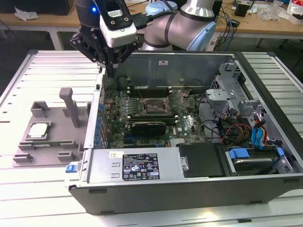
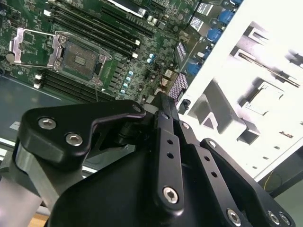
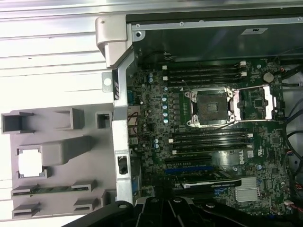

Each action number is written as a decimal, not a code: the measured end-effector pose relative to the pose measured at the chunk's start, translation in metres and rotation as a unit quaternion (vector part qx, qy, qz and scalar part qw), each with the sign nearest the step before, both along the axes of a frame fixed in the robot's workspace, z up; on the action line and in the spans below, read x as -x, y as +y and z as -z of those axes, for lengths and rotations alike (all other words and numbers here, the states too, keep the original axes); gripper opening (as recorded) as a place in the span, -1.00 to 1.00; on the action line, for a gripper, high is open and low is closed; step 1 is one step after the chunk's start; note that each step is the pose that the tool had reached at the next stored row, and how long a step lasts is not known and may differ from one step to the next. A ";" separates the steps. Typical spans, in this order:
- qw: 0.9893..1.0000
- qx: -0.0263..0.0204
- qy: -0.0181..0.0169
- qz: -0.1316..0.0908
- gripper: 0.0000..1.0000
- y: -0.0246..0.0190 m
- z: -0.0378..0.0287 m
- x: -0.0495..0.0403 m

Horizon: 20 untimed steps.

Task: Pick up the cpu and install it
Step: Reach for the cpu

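pincer (image 1: 110, 71): my black metal fingers look drawn narrow, tips together with nothing between them. i hang over the left wall of the case, towards its far corner, between holder and board.
cpu (image 1: 38, 130): a thin square chip with a pale silvery top plate. it lies flat in the holder on the exterior view's left, well apart from my tips and not yet picked up.
holder (image 1: 52, 116): a matt grey plastic block with pockets and one upright post. its square recess, i judge, keeps the chip squared for a clean grasp.
socket (image 1: 154, 105): a square black-and-metal frame near the middle of the green board. in the first wrist view its load plate stands swung aside and the dark pin field is bare, so it is open to receive and empty.
case (image 1: 199, 184): grey sheet steel, laid on its side with the panel off, so the board faces up towards me.
tabletop (image 1: 28, 75): pale ribbed metal slats, carrying holder and case just beside each other.
progress: judged at the outset, with nothing installed.
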<state>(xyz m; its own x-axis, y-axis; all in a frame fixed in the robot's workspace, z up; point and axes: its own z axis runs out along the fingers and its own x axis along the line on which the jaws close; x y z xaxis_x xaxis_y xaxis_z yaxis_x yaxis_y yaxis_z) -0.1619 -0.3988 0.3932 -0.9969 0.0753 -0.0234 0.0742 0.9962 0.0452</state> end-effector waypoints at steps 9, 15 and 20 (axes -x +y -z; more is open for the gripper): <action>1.000 0.000 0.000 0.000 -0.79 0.0000 -0.0001 0.0133; 1.000 0.000 0.000 0.000 -0.79 0.0000 0.0000 0.0195; 1.000 0.000 0.000 0.000 -0.79 0.0000 0.0000 0.0259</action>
<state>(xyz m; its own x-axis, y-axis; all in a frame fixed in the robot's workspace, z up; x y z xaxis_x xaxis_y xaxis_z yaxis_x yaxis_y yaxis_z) -0.1878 -0.3989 0.3933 -0.9969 0.0753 -0.0234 0.0742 0.9962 0.0451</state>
